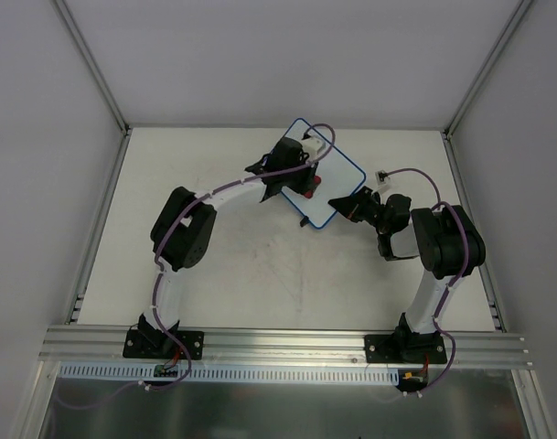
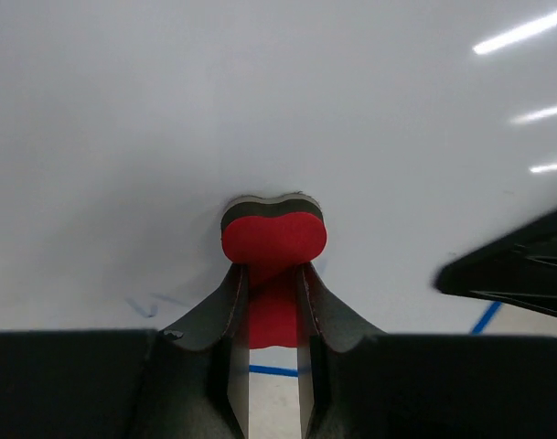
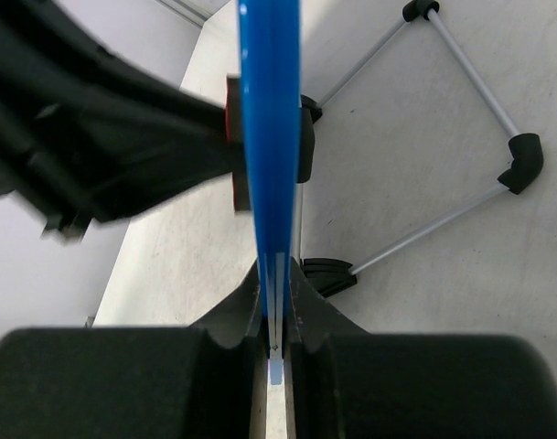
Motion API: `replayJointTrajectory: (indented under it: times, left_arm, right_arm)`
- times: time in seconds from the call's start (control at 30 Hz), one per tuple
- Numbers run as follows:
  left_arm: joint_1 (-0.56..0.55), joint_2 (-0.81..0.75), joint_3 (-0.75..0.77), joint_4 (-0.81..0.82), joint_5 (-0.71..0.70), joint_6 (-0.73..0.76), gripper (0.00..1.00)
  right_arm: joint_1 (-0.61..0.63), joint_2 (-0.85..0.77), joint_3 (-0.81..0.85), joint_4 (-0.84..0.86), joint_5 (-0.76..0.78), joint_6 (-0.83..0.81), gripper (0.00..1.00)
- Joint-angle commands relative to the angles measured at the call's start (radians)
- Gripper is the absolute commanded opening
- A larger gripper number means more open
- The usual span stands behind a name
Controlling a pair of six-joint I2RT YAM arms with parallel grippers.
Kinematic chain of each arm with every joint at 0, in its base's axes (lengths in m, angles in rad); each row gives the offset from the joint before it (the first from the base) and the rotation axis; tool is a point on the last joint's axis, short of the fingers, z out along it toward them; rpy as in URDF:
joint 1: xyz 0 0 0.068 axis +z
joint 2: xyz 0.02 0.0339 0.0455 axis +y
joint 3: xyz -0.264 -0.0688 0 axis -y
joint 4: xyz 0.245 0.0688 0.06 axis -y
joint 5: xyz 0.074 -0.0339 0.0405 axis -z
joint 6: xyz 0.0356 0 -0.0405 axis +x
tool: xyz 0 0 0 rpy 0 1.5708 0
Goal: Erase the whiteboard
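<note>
The whiteboard (image 1: pixel 337 187), white with a thin blue rim, stands tilted at the back middle of the table. My left gripper (image 1: pixel 307 183) is shut on the red bone-shaped eraser (image 2: pixel 273 240) and presses its dark felt face against the white surface (image 2: pixel 260 110). A faint blue mark (image 2: pixel 141 306) shows low on the board, left of the eraser. My right gripper (image 1: pixel 340 205) is shut on the board's blue edge (image 3: pixel 271 137), seen edge-on in the right wrist view, with the jaws (image 3: pixel 275 297) closed on both sides of it.
The board's wire stand with black feet (image 3: pixel 520 160) is fixed to the back of the board. My right wrist camera (image 1: pixel 382 176) sits to the right of the board. White enclosure walls surround the table.
</note>
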State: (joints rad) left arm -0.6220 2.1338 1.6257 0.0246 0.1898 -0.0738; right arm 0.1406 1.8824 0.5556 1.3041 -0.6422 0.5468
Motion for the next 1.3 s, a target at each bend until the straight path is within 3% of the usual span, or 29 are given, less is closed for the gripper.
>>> replayJointTrajectory:
  times: [0.0,0.17,0.33,0.77,1.0,1.27]
  left_arm:
    - [-0.140,-0.002,-0.029,-0.015,-0.035,0.184,0.00]
    - [-0.211,0.008,-0.017,-0.044,-0.064,0.265,0.00]
    - [-0.200,0.043,0.019,-0.077,-0.135,0.221,0.00]
    - [0.037,0.071,0.002,-0.097,0.051,-0.168,0.00]
    - [0.094,0.089,-0.013,-0.094,0.000,-0.271,0.00]
    - [0.131,0.080,-0.050,-0.088,0.034,-0.325,0.00]
  right_arm:
    - [0.010,-0.012,0.020,0.227,-0.022,-0.025,0.00]
    - [0.010,-0.012,0.021,0.228,-0.022,-0.024,0.00]
    - [0.010,-0.011,0.023,0.227,-0.024,-0.024,0.00]
    - [0.011,-0.009,0.024,0.227,-0.022,-0.022,0.00]
    - [0.010,-0.003,0.024,0.227,-0.020,-0.021,0.00]
    - [0.011,0.000,0.024,0.227,-0.020,-0.019,0.00]
